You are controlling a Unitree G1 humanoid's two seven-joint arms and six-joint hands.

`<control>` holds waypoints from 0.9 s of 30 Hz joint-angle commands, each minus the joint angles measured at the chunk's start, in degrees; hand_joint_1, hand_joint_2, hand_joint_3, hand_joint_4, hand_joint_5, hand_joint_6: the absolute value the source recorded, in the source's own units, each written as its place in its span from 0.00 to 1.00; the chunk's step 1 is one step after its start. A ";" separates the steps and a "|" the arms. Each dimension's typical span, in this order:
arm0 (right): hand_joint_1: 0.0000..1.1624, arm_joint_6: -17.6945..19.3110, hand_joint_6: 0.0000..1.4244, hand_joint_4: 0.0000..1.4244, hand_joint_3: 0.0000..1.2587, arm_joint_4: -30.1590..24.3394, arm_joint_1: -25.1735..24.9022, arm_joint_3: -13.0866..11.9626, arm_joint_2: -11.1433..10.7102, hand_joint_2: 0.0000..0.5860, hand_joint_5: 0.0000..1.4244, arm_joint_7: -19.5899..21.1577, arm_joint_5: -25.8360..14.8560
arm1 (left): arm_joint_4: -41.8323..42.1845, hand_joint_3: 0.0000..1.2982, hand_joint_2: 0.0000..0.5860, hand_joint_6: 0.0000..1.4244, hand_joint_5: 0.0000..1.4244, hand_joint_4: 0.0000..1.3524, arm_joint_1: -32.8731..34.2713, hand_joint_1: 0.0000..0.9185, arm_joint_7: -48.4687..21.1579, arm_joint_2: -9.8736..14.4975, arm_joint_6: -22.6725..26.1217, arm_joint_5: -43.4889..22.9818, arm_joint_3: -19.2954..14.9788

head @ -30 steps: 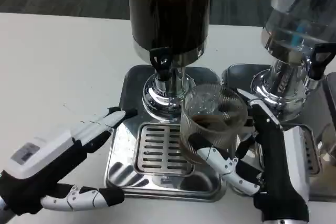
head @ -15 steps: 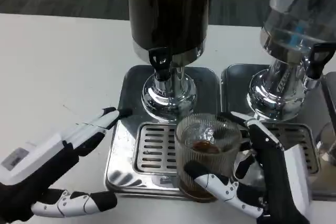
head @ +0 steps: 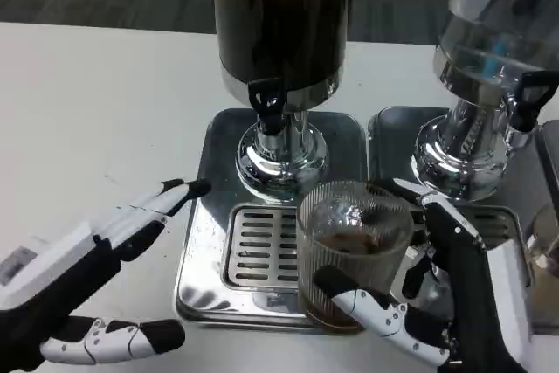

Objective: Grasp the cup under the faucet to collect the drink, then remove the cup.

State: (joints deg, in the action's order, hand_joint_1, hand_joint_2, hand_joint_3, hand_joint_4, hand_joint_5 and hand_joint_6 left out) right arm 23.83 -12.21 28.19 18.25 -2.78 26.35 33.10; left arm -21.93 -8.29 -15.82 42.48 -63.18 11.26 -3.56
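The right robot hand (head: 437,303) is gripping the cup (head: 352,251) clear of the faucet (head: 269,104), needing a level carry to the desk (head: 96,102), while the left robot hand (head: 87,268) is hovering open.

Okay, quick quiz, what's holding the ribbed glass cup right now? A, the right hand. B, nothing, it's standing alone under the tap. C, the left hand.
A: the right hand wraps its fingers around the cup, which holds some dark drink, while the left hand stays apart at the drip tray's left edge.

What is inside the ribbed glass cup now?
The ribbed glass cup, held by the right hand, contains a shallow layer of dark drink. Its base is partly hidden by the fingers.
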 commanded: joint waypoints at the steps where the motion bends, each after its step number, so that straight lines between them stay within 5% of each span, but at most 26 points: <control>1: 0.59 3.49 0.82 0.45 0.41 -2.45 1.10 -0.42 0.63 0.41 0.60 1.09 -1.19 | 0.55 0.00 0.17 0.05 0.00 0.00 -0.14 0.00 -1.34 0.97 -0.22 -1.44 0.50; 27: 0.65 7.05 0.84 0.45 0.42 -5.37 4.11 -1.40 1.42 0.35 0.62 0.74 -2.63 | 5.29 0.00 0.18 0.05 0.00 0.00 -4.08 0.00 -7.79 2.50 -0.43 -8.58 1.75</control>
State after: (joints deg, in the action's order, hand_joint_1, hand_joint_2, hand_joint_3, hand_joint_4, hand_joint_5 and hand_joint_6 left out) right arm 28.07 -15.89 32.09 16.91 -2.18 26.31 31.20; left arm -17.23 -11.85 -22.54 44.06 -63.30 3.69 -2.08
